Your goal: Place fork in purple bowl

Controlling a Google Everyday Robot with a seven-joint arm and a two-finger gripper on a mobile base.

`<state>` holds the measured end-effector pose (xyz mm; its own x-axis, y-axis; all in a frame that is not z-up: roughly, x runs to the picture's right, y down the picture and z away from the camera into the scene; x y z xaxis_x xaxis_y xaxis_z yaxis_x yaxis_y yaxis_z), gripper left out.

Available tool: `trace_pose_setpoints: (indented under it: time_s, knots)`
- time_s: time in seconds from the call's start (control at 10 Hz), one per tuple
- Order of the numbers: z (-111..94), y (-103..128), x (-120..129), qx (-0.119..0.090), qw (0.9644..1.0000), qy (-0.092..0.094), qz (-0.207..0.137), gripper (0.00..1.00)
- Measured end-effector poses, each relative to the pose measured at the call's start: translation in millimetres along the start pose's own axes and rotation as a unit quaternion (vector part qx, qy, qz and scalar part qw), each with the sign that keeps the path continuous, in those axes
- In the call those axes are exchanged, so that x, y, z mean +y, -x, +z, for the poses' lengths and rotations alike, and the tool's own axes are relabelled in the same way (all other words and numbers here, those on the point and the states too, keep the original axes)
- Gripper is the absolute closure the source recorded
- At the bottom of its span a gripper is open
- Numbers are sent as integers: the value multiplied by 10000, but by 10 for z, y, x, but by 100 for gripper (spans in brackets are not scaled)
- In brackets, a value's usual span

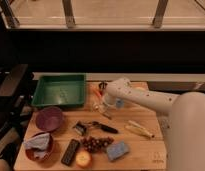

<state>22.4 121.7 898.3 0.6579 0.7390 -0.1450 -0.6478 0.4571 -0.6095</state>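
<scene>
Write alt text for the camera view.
A white robot arm reaches across a wooden table, its gripper low beside the green tray with fingers shut at a slim silvery fork. The purple bowl sits apart, nearer the camera than the tray.

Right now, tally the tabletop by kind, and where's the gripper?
Containers: 3 (green tray, purple bowl, reddish-brown bowl)
Utensils: 2 (fork, black-handled utensil)
Food: 3 (grapes, orange fruit, yellow piece)
Other: 3 (grey cloth, dark flat block, blue sponge)
Total: 11; small bits by the gripper unclear.
Gripper: shut, low over the fork, right of the tray.
</scene>
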Motion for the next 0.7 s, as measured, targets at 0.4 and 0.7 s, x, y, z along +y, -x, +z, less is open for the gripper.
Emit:
trace_pose_setpoints:
  time_s: [0.4, 0.7]
  knots:
    - [-414, 345, 15, -1153, 9890, 817, 433, 100]
    - [-496, 703, 131, -1563, 9807, 1107, 400, 100]
